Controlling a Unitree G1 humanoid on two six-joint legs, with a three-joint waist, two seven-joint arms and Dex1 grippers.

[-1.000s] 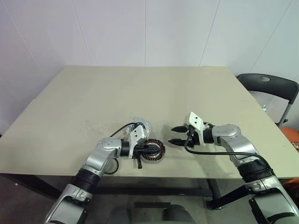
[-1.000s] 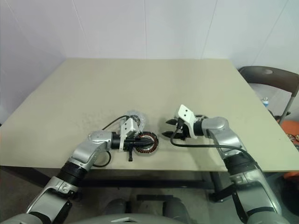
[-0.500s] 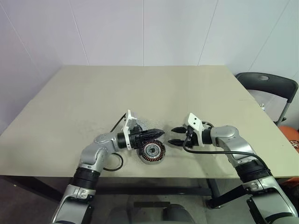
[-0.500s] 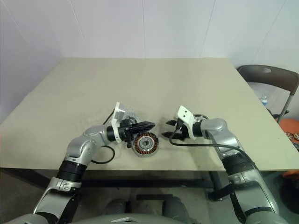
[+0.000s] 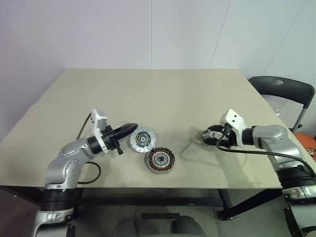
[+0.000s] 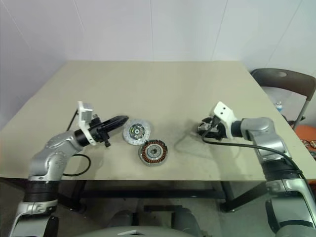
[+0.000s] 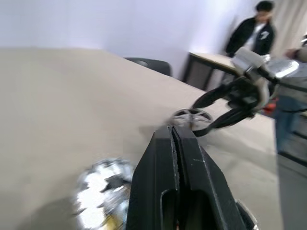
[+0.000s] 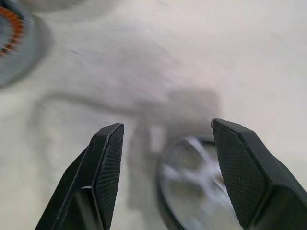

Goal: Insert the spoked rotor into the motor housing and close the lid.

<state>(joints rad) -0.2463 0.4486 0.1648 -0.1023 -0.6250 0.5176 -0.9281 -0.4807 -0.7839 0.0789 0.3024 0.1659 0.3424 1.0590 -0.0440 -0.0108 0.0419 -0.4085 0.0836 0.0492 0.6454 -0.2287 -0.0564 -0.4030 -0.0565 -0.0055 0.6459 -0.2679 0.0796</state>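
Motor housing lies nearest to the table (image 5: pixel 163 94) edge, flat, with its copper coils up, and no gripper touches it. Just behind it lies the silver lid (image 5: pixel 142 139). The left gripper (image 5: pixel 132 127) hovers beside the lid with its jaws pressed together and empty. Farther right, well apart from both, the right gripper (image 8: pixel 165 124) hangs with wide jaws over a dark spoked ring (image 8: pixel 192 177), which I judge to be the rotor. To grasp it well, the ring should be centred between the fingers, and they should come low enough to catch its rim before closing.
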